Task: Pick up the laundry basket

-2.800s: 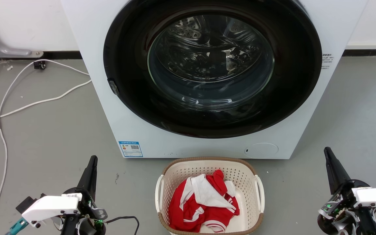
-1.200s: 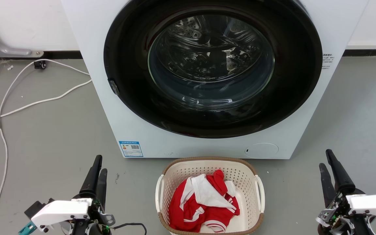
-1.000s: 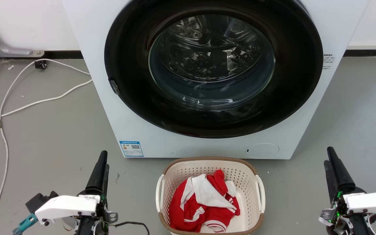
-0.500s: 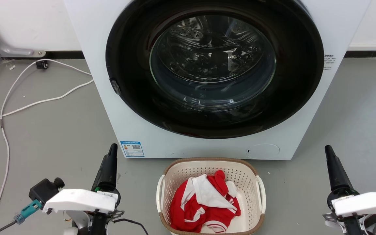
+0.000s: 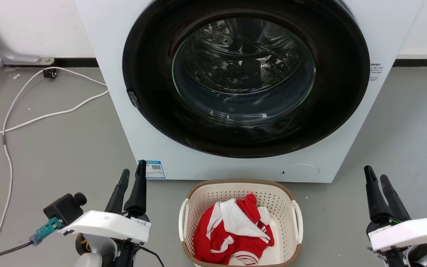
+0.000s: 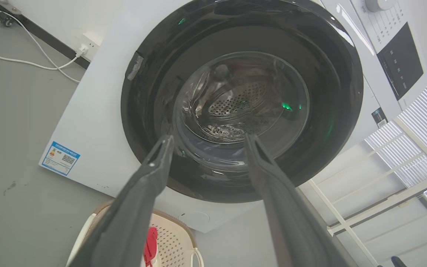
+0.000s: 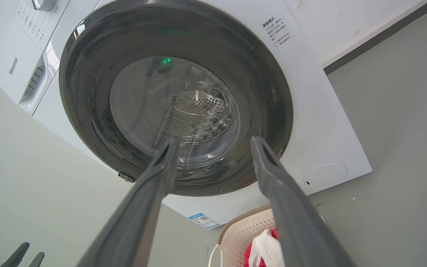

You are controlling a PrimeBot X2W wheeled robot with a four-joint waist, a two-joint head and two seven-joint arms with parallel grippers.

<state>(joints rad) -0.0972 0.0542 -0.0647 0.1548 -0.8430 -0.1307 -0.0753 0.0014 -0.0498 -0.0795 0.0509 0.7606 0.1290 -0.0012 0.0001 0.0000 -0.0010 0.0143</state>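
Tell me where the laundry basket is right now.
In the head view the laundry basket sits on the floor at bottom centre, just in front of the washing machine, between the left gripper and the right gripper, touching neither.

I face a white front-loading washing machine (image 5: 245, 78) on a grey floor (image 5: 58, 148), its round glass door ringed in black. Behind it a white wall (image 5: 39, 26) meets a black skirting (image 5: 76, 62), and white cables (image 5: 56, 114) trail over the floor to my left. Slatted blinds (image 6: 424, 137) show past the machine.
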